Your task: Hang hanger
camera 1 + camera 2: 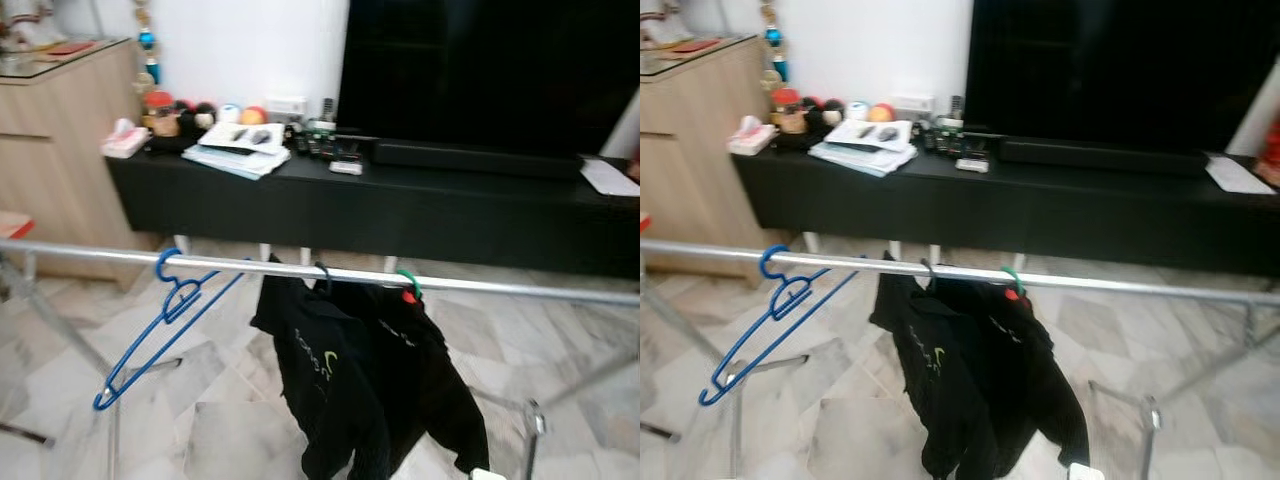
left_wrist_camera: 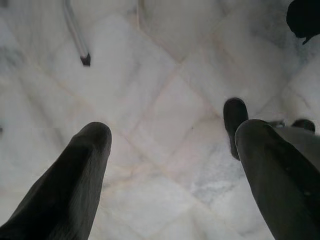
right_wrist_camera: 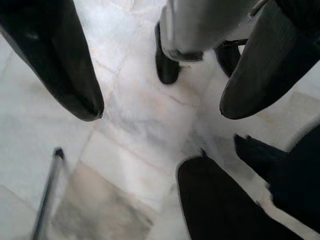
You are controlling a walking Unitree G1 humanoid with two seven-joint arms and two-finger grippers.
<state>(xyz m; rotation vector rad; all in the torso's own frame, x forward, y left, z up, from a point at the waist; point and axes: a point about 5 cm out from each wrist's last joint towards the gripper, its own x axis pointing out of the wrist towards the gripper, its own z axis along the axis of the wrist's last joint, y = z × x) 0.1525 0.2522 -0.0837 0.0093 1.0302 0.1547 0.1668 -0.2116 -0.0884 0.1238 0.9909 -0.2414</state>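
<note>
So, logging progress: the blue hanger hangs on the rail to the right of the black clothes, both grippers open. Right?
Not quite: the blue hanger hangs on the rail to the left of the black clothes, as the left eye view shows. Both grippers are open.

A blue hanger (image 1: 165, 325) hangs on a silver rail (image 1: 90, 256). Black clothes (image 1: 370, 380). The floor (image 2: 165, 100) is white marble.

— Where does the rail (image 1: 300, 270) end?
— Can't say, both ends run off the edges.
— And the black clothes (image 1: 370, 390)?
— Cut off at the bottom (hems unseen). The shelf clutter (image 1: 200, 118) includes a tissue box and papers.
</note>
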